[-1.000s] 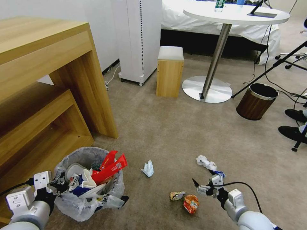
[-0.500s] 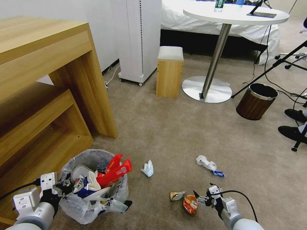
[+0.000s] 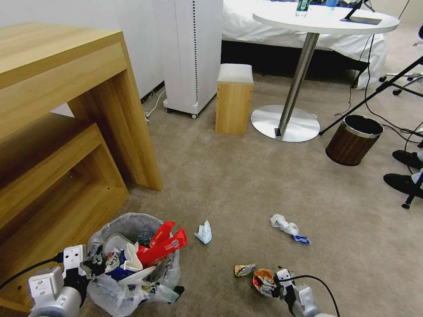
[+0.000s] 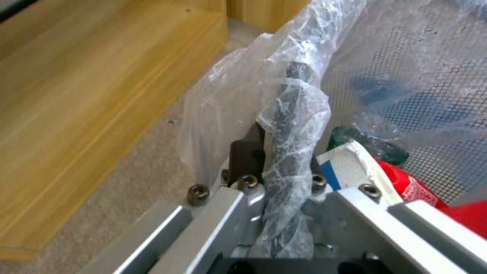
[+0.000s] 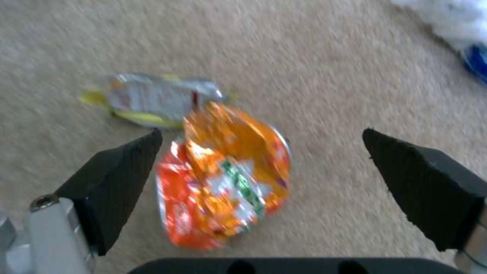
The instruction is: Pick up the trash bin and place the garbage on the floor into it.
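Left gripper (image 3: pixel 94 263) is clamped on the bag-covered rim of the trash bin (image 3: pixel 132 224), which is held up off the carpet (image 3: pixel 229 176) beside the wooden shelf unit (image 3: pixel 66 132). The bin holds red wrappers (image 3: pixel 164 246) and white cups. Crumpled paper (image 3: pixel 204 232) lies on the carpet right of the bin. Further right lie a small silver-yellow wrapper (image 3: pixel 244 269) and, touching it, the orange wrapper (image 3: pixel 261 278). Right gripper (image 5: pixel 264 167) is spread wide, one finger on either side of the orange wrapper. A white-and-blue scrap (image 3: pixel 288 229) lies beyond.
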Motion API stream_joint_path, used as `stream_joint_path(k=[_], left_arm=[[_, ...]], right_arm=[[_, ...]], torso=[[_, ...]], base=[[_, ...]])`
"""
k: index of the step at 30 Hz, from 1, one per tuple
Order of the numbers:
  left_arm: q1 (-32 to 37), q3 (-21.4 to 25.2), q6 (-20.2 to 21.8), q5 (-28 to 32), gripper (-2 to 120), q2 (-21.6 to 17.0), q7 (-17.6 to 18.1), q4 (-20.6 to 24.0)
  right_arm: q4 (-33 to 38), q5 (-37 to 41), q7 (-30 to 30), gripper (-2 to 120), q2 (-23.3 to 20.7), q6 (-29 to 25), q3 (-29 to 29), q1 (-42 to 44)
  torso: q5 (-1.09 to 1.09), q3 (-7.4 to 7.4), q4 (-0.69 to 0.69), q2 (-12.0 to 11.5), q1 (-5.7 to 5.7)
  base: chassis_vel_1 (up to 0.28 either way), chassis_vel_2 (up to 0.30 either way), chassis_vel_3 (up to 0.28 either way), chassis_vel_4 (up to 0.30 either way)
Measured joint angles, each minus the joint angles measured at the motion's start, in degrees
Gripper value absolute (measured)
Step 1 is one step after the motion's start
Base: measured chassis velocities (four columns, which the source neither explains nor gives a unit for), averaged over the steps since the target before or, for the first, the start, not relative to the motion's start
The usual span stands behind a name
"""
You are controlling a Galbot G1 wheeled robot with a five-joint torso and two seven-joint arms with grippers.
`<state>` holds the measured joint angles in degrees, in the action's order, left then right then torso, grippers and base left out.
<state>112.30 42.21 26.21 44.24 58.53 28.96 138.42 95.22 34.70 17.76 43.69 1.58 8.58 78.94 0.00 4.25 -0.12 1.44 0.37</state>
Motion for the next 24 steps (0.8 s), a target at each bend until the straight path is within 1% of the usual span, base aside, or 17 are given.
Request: stream_joint_path(k=[10,15,19,24], left_arm=[[0.6,-3.8,-0.9,-4.6,0,1.4,-1.3,-0.4],[0.7,-5.4,-1.3,-6.3,0,1.7,-1.7,-0.7],[0.7,-6.1,-1.5,-7.2,0,1.7,-1.9,-0.7],[0.8,-6.5,-1.7,-8.0,0,1.7,-2.1,-0.7]], right_arm=[[-5.8,-2.5,-2.2,100,2.8,-3.2,0.1,-0.4],[-7.2,-2.7,-2.4,100,3.8,-3.5,1.2,-1.2],[-9.0,-3.4,-2.9,100,4.4,-4.2,1.8,-1.9],[-9.5,-3.4,-3.3,100,4.7,-4.5,2.4,-2.3]], torso=[[0.01,0.0,0.0,0.0,0.0],[0.0,0.0,0.0,0.0,0.0],[0.01,0.0,0.0,0.0,0.0],[0.0,0.0,0.0,0.0,0.0]], base=[[0.0,0.0,0.0,0.0],[0.0,0.0,0.0,0.0],[0.0,0.0,0.0,0.0],[0.0,0.0,0.0,0.0]])
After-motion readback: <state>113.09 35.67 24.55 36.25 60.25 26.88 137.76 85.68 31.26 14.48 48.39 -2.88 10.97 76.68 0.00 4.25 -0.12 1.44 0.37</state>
